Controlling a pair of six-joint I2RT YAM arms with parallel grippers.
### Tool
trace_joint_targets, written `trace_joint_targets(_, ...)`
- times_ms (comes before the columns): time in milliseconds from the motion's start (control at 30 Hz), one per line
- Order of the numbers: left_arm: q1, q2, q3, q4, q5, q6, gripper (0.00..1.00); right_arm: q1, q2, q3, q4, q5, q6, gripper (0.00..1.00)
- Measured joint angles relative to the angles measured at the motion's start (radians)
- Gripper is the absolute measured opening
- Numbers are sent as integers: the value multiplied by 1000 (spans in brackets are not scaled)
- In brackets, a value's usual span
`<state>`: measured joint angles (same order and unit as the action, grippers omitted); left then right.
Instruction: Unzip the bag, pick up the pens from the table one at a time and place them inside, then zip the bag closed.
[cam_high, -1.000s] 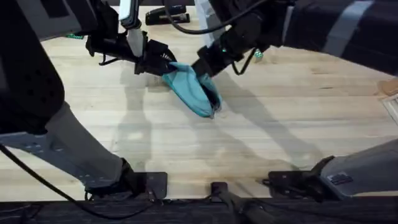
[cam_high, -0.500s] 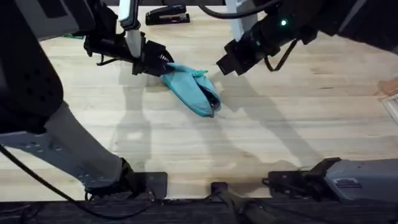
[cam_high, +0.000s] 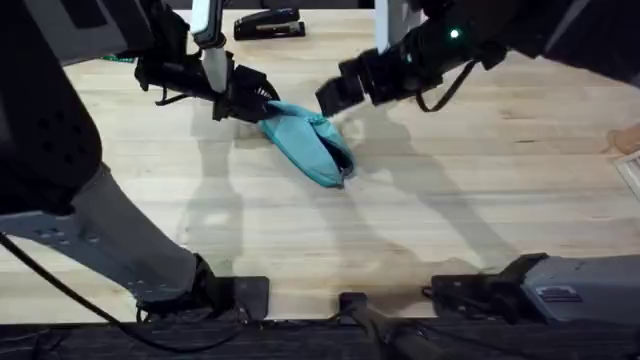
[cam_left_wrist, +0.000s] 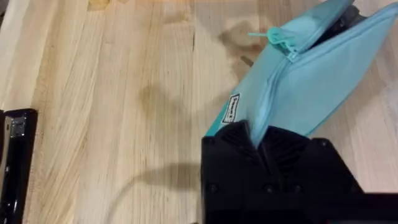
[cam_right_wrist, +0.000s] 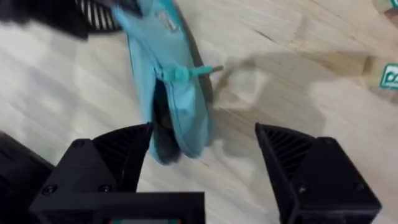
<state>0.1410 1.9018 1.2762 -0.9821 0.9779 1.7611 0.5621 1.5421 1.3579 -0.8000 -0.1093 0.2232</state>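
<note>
The teal bag (cam_high: 305, 148) lies slanted on the table (cam_high: 420, 220). My left gripper (cam_high: 248, 102) is shut on its far-left end, and the left wrist view shows the black fingers pinching the bag (cam_left_wrist: 311, 81) at the zipper seam. The zipper pull (cam_left_wrist: 277, 36) sticks out toward the near-right end, where the mouth gapes and dark lining shows. My right gripper (cam_high: 335, 96) hovers open just above that open end. In the right wrist view its fingers (cam_right_wrist: 118, 155) stand wide apart over the bag (cam_right_wrist: 165, 68) and the pull (cam_right_wrist: 183, 73). The pens are out of view.
A black stapler (cam_high: 268, 24) lies at the table's far edge behind the bag, and it also shows as the stapler (cam_left_wrist: 12, 165) beside my left gripper. A small beige object (cam_high: 627, 140) sits at the right edge. Bare wood stretches in front of the bag.
My right gripper lifted off the bag's open end, swung right, then came back left above that end. The left gripper and the bag stayed put.
</note>
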Motion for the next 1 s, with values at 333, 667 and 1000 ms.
trace_joint_targets(333,0,0,0,1,-2,0,42,0,0,0,79,0,505,998)
trace_joint_targets(667,0,0,0,2,-2,0,42,0,0,0,106,0,593,998)
trace_joint_targets(1000,0,0,0,2,-2,0,42,0,0,0,105,0,592,998)
